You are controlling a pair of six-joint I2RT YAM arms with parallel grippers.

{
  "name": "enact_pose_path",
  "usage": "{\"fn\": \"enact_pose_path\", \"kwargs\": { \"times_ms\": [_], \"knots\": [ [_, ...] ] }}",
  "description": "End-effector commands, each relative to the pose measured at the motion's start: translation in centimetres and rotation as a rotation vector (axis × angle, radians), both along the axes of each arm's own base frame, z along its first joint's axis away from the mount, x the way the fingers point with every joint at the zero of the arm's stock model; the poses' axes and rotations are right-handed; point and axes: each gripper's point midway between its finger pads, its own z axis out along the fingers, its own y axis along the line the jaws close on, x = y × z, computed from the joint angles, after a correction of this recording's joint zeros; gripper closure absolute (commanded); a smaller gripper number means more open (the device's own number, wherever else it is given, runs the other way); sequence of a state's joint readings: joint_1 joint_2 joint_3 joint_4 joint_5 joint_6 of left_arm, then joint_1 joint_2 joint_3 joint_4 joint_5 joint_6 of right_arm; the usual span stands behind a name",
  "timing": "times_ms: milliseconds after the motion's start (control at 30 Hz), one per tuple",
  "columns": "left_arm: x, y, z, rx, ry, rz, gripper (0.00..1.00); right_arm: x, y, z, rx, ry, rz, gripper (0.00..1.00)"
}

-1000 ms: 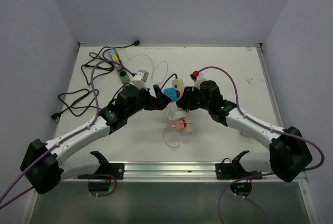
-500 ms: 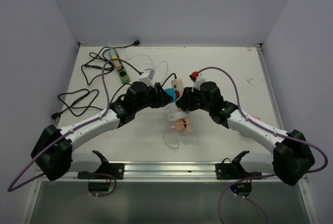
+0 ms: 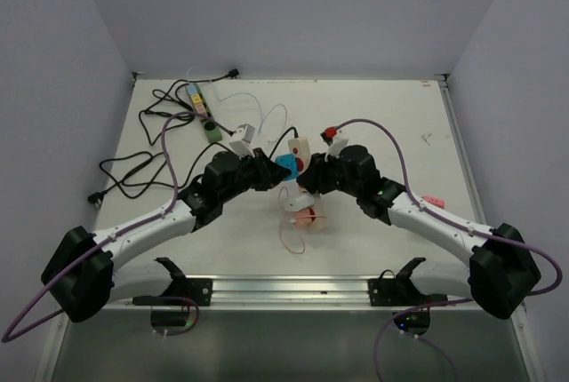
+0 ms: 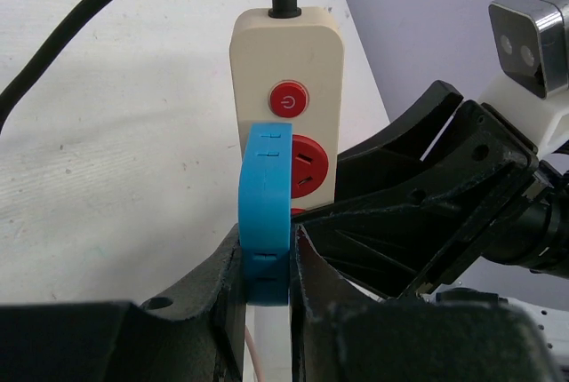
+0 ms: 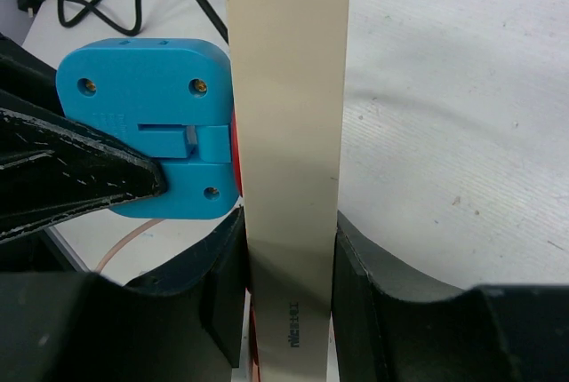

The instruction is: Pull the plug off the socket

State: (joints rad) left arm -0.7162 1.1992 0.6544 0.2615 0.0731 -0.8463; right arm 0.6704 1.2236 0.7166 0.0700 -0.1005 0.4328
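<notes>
A blue plug (image 4: 267,209) sits in a red outlet of a cream socket strip (image 4: 286,107) with a red power button. My left gripper (image 4: 265,266) is shut on the plug, its fingers pressed on both flat sides. My right gripper (image 5: 286,266) is shut on the socket strip (image 5: 289,133), squeezing its two faces, with the blue plug (image 5: 147,124) beside it on the left. From above, both grippers meet at the plug (image 3: 287,163) and strip (image 3: 300,149) in the table's middle, lifted off the surface.
A thin pale cable loop with a pink and white piece (image 3: 302,213) lies just in front of the grippers. A green power strip (image 3: 204,115) and black cables (image 3: 133,169) lie at the back left. A small pink object (image 3: 433,200) lies right.
The left arm has reached in and shut its gripper on the plug; both grippers now hold plug and strip together. The right arm has shifted a little left and forward. The plug remains seated in the socket.
</notes>
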Motion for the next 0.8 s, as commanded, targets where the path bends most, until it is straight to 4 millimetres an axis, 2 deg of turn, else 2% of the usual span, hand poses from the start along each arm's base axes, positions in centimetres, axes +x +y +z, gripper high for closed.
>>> {"fn": "enact_pose_path", "kwargs": {
  "times_ms": [0, 133, 467, 533, 767],
  "knots": [
    [-0.1, 1.6, 1.8, -0.057, -0.043, 0.068, 1.00, 3.6, -3.1, 2.8, 0.009, -0.139, -0.214, 1.00],
    [-0.8, 3.0, 1.6, -0.095, -0.012, 0.124, 1.00, 4.3, -4.8, 2.7, -0.014, -0.152, -0.288, 1.00],
    [-2.1, 6.0, 2.4, -0.173, 0.008, 0.235, 1.00, 5.0, -6.8, 1.6, -0.063, -0.160, -0.377, 1.00],
    [-1.8, 6.8, 1.8, -0.144, 0.010, 0.277, 1.00, 4.9, -6.7, 1.8, -0.057, -0.163, -0.368, 1.00],
    [-0.9, 8.7, -3.2, -0.003, 0.067, 0.358, 1.00, 3.9, -5.9, 3.8, -0.013, -0.187, -0.298, 1.00]
  ]
}}
